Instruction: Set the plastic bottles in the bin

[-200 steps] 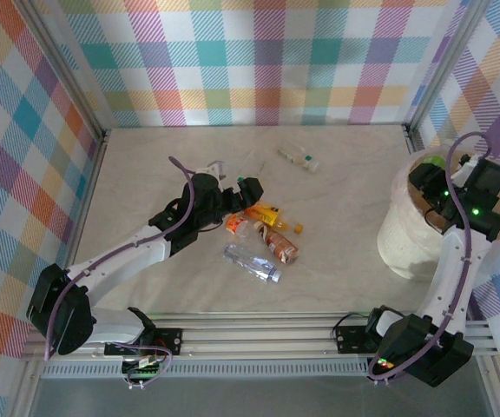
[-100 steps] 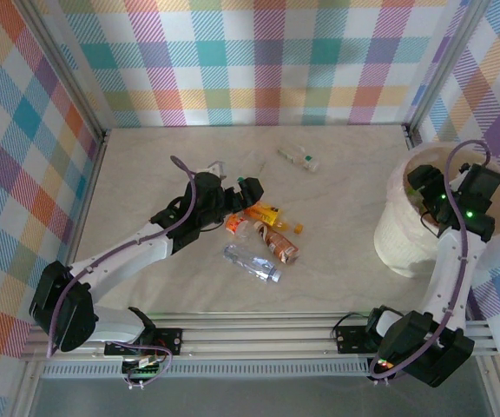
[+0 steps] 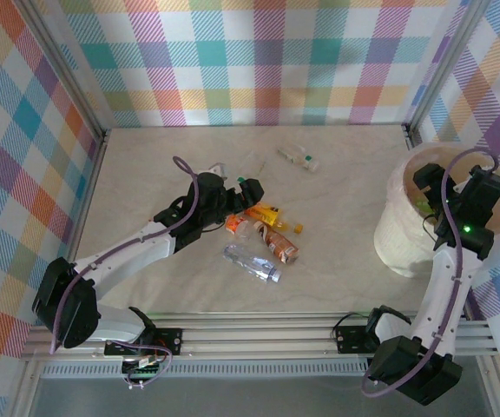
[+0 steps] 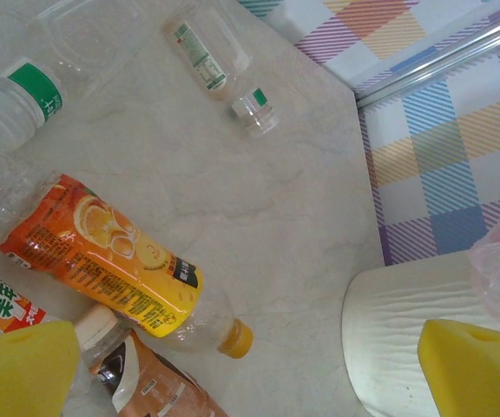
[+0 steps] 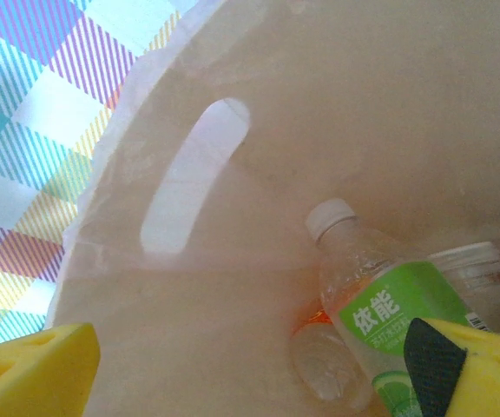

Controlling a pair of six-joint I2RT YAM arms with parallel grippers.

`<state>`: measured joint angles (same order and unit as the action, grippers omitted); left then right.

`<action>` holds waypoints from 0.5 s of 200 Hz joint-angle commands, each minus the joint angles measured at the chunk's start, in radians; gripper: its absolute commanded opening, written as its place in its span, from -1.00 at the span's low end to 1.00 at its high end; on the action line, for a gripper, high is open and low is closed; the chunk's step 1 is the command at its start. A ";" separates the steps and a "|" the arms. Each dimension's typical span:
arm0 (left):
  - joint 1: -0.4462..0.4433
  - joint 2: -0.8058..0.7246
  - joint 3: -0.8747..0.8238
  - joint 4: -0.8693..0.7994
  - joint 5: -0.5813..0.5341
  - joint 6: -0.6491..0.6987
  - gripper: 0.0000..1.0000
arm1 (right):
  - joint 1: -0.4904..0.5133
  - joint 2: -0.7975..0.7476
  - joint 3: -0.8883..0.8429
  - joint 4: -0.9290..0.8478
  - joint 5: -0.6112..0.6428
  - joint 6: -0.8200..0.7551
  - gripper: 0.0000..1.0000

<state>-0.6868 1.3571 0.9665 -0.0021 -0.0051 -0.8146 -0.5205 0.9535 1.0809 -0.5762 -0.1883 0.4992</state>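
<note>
**A:** Right gripper (image 5: pixel 250 369) gapes empty over the round translucent white bin (image 3: pixel 393 234), clear green-labelled bottle (image 5: pixel 380 321) lying inside. Next?

**B:** Left gripper (image 4: pixel 254 365) is wide too, near the crushed orange-labelled bottle (image 4: pixel 102 261) on the table (image 3: pixel 345 182). I'd straddle its middle.

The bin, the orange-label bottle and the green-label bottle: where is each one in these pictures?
bin (image 3: pixel 396 236): top external view, on its pale outer wall.
orange-label bottle (image 4: pixel 102 265): left wrist view, on the middle of its label.
green-label bottle (image 5: pixel 391 314): right wrist view, on its green label, lying inside the bin.
</note>
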 commanded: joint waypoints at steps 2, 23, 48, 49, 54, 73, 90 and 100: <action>-0.012 0.010 0.034 -0.029 -0.032 -0.011 1.00 | 0.001 -0.016 0.047 0.003 -0.069 -0.022 0.90; -0.013 0.006 0.031 -0.043 -0.065 -0.021 1.00 | 0.040 -0.038 0.065 0.008 -0.088 -0.057 0.99; -0.011 0.002 0.023 -0.055 -0.110 -0.033 1.00 | 0.167 -0.061 0.087 0.027 -0.062 -0.137 0.99; -0.011 0.001 0.023 -0.056 -0.111 -0.034 1.00 | 0.173 -0.061 0.087 0.027 -0.061 -0.140 0.99; -0.010 -0.002 0.021 -0.059 -0.120 -0.036 1.00 | 0.202 -0.059 0.094 0.028 -0.060 -0.155 0.99; -0.011 -0.006 0.016 -0.070 -0.144 -0.047 1.00 | 0.332 -0.028 0.128 0.028 -0.061 -0.213 0.99; -0.011 -0.015 0.004 -0.073 -0.157 -0.056 1.00 | 0.454 0.011 0.146 0.046 -0.066 -0.263 0.99; -0.011 -0.021 -0.003 -0.075 -0.166 -0.060 1.00 | 0.525 0.037 0.151 0.065 -0.063 -0.296 0.99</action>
<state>-0.6868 1.3640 0.9680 -0.0547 -0.1219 -0.8528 -0.1226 0.9379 1.2003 -0.5606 -0.2359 0.3199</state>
